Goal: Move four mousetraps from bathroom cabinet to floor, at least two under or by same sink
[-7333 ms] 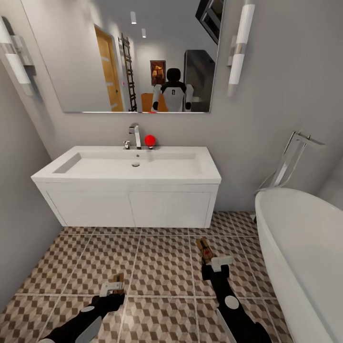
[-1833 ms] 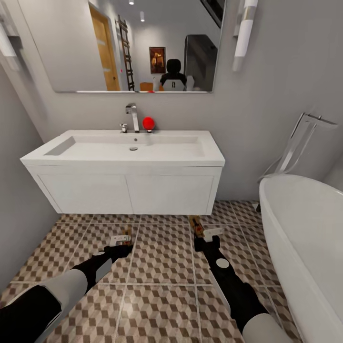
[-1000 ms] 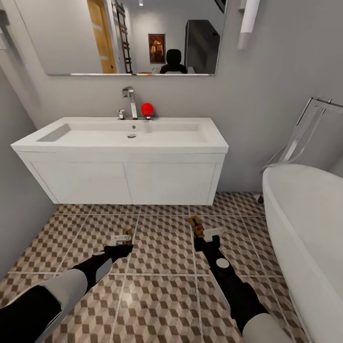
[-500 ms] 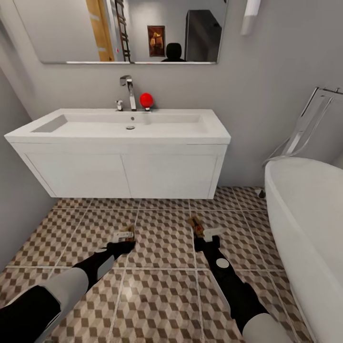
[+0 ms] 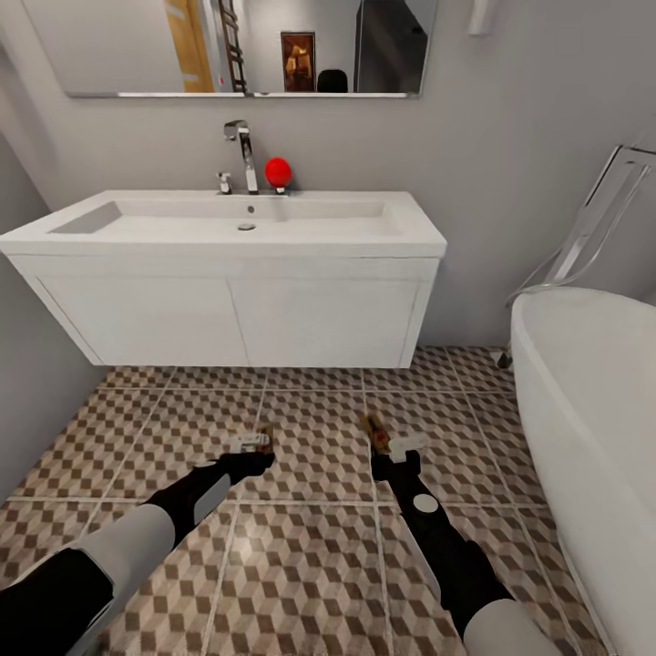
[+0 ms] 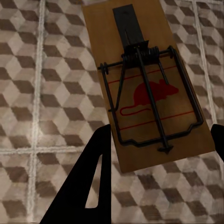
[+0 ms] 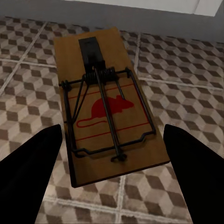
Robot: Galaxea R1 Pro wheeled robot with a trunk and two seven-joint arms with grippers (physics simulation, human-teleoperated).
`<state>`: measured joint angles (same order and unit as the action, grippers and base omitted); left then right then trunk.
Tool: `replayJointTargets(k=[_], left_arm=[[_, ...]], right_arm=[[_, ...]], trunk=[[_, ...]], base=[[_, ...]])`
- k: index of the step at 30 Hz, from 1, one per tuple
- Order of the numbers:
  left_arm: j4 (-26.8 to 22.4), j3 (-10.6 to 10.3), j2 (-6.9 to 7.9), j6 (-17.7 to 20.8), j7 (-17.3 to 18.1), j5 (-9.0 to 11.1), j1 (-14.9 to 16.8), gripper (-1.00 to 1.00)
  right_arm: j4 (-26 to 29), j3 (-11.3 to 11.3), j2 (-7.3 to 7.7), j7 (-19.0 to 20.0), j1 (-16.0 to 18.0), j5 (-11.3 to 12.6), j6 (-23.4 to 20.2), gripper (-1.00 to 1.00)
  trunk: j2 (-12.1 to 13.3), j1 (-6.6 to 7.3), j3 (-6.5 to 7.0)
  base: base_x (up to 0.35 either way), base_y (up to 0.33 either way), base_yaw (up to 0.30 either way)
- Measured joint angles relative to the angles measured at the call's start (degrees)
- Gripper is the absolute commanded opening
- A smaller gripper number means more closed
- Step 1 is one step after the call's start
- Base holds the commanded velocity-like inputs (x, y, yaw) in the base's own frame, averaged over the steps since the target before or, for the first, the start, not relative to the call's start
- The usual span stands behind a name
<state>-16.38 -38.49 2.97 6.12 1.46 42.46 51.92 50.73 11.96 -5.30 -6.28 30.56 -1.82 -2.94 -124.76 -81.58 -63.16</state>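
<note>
Each gripper holds a mousetrap a little above the bathroom floor [image 5: 310, 565] in front of the bathroom sink [image 5: 228, 223]. My left gripper [image 5: 258, 445] is shut on a brown wooden mousetrap [image 5: 265, 435] with a dark wire spring. In the left wrist view, the black fingers [image 6: 95, 182] of that gripper [image 6: 161, 130] flank this mousetrap [image 6: 144, 88]. My right gripper [image 5: 397, 448] is shut on a second mousetrap [image 5: 375, 430], and in the right wrist view that gripper [image 7: 112, 130] clasps this mousetrap [image 7: 109, 105] over the cube-pattern tiles. The cabinet is in view.
A white bathtub [image 5: 592, 383] fills the right side, with a chrome floor tap [image 5: 583, 237] behind it. A grey wall [image 5: 27, 383] closes the left. A red ball [image 5: 278, 170] sits beside the chrome tap [image 5: 241, 150] under the mirror [image 5: 246, 46]. Open floor lies under the vanity [image 5: 237, 319].
The head view has sunk lower, so the sink sits higher in the picture. My left gripper has moved forward and to the right with its mousetrap. The right gripper holds its place.
</note>
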Motion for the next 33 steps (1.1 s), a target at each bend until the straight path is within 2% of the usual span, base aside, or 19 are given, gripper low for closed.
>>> replayJointTargets(k=[7,33], left_arm=[[-0.8,0.0,0.14,1.1,-0.1,0.0,0.0,-1.0],[-0.9,0.0,0.24,1.2,-0.2,0.0,0.0,-1.0]], right_arm=[[0.1,0.1,-0.08,0.0,0.0,0.0,0.0,-1.0],[1.3,0.2,-0.09,-0.1,0.0,0.0,0.0,-1.0]], trunk=[[-2.8,-1.54,-1.89],[-13.2,-7.25,-8.93]], base=[[0.0,0.0,0.0],[0.0,0.0,0.0]])
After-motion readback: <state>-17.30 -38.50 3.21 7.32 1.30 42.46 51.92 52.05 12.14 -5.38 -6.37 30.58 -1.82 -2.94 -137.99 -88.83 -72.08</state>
